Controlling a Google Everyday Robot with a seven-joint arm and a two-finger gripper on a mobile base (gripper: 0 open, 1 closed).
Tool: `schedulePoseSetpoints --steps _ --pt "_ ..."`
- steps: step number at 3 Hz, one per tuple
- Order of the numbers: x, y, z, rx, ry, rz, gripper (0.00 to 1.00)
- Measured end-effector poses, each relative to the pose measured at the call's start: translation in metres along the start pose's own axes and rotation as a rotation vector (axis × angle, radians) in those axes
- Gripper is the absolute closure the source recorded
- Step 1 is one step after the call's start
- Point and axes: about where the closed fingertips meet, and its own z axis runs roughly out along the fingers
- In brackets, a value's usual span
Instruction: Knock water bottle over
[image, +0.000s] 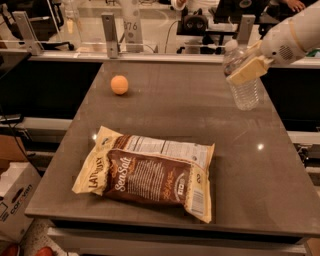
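The water bottle (246, 94) is a small clear ribbed bottle with a white cap. It stands at the back right of the grey table (190, 105), leaning with its top toward the left. My gripper (247, 70) reaches in from the right on a white arm. It lies across the bottle's upper half, touching it and hiding the label. The bottle's base is still on the table.
An orange ball (119, 84) lies at the back left of the table. A large brown and cream chip bag (147, 170) lies flat at the front middle. A rail with posts (110, 30) runs behind the table. A cardboard box (15, 200) sits on the floor at left.
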Motion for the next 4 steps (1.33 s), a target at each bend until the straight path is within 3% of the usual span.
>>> schedulePoseSetpoints --steps 1,2,4 --pt "0.0 0.015 0.018 -0.084 0.19 -0.093 1.0" --pt "0.004 0.021 0.036 -0.155 0.314 -0.161 1.0" --pt "0.004 0.028 0.065 -0.227 0.445 -0.276 1.0"
